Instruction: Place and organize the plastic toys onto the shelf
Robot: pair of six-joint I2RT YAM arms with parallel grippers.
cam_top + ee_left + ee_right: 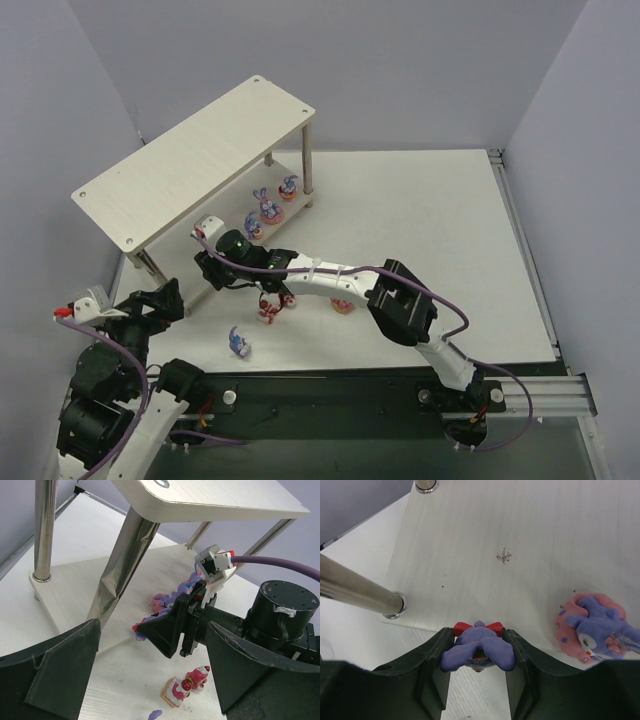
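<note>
**A:** What takes up most of the overhead view?

**B:** The white table, across the middle and right of the frame. The shelf stands on it at upper left, set on a diagonal, with a pale top board above a lower board.

**A:** And the arms?

**B:** The right arm reaches from the bottom right across to left of centre and ends at the shelf's near end. The left arm is folded up in the bottom left corner.

**A:** What are the claws doing?

**B:** The right gripper is clenched on the held bunny, a purple one with a red bow. It sits at the bottom centre of the right wrist view, right at the near edge of the lower board. A metal leg is near it on the left. I cannot tell whether the bunny touches the board. The left gripper is spread wide with nothing in it, and the right gripper shows between its fingers in the left wrist view.

**A:** Where are the other toys?

**B:** A row of bunnies on pink bases stands on the lower board, above centre in the overhead view. One pink-based bunny shows at the right edge of the right wrist view, apart from the held one. On the table below centre, a red-pink bear stands just under the right arm. A pinkish toy beside it is partly hidden by the arm. Lowest in the frame, a bunny stands near the table's front edge.
</note>
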